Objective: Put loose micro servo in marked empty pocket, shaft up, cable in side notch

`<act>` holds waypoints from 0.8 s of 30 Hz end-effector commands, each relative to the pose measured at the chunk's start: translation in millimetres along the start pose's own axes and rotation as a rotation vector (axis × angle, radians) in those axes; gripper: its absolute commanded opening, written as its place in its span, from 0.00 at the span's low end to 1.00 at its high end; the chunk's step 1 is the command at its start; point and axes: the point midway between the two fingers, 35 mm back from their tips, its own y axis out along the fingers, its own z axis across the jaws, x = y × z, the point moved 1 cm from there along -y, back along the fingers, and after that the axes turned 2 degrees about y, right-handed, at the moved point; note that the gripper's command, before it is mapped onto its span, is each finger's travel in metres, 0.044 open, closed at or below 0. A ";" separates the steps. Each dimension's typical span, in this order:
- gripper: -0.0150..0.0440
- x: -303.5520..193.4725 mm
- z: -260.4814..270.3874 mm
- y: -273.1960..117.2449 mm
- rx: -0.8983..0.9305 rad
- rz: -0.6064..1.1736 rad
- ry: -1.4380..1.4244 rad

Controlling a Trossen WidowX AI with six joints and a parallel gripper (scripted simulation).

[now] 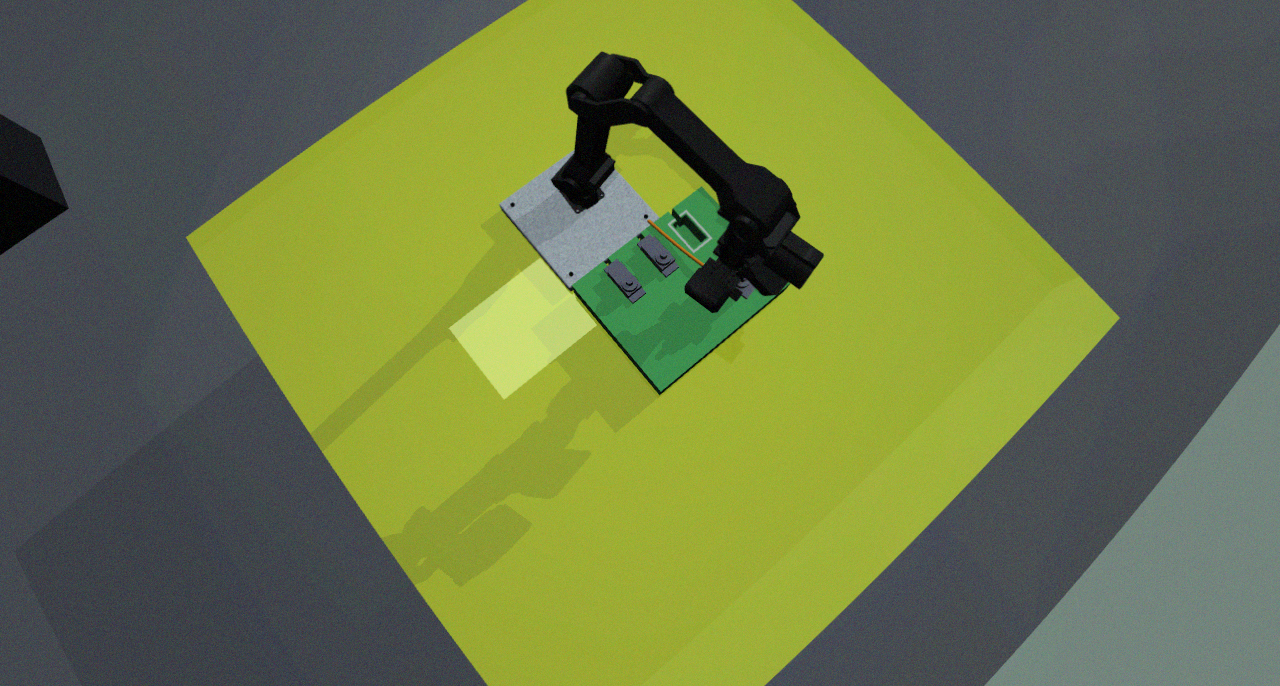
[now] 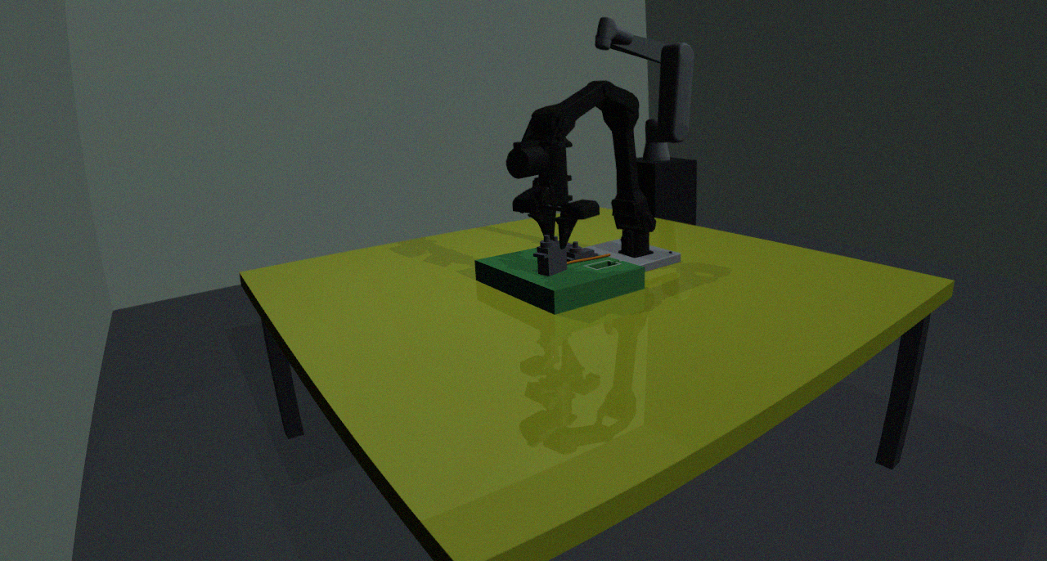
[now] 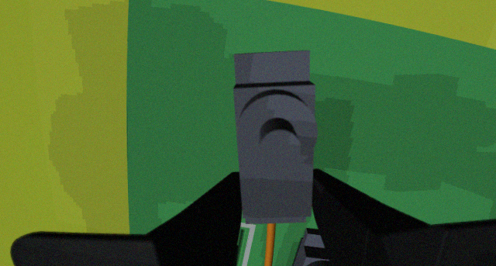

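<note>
"One servo (image 1: 744, 288) (image 2: 552, 259) (image 3: 276, 153) in my gripper (image 1: 738, 286) (image 2: 555, 241) (image 3: 275, 180)?"

"Yes, fingers partly open, shut against its sides. I see it upright atop the green deck (image 1: 664, 370) (image 2: 599, 291) (image 3: 174, 103), shaft up, orange cable (image 1: 675, 242) (image 2: 589, 258) (image 3: 270, 244) trailing."

"And the marked pocket (image 1: 693, 230) (image 2: 604, 265) (image 3: 249, 239)?"

"Unfilled, on the deck, beside the cable. Beyond the deck, I've got the arm's pale base plate (image 1: 586, 252) (image 2: 670, 258); well behind, a grey arm (image 2: 676, 92)."

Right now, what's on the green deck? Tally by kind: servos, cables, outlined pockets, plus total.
Servos: 3 (one loose, two seated and)
Orange cables: 1
White-outlined pockets: 1
Total: 5
</note>
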 end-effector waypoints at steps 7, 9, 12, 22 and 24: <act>0.25 -6.2 0.3 -22.8 -0.002 -0.019 0.003; 0.25 -7.0 0.5 -22.8 -0.002 -0.019 0.003; 0.25 -8.0 0.7 -22.8 -0.002 -0.019 0.003; 0.25 -12.4 10.8 -22.7 -0.001 -0.019 0.003; 0.25 -11.5 15.7 -22.7 0.000 -0.019 0.003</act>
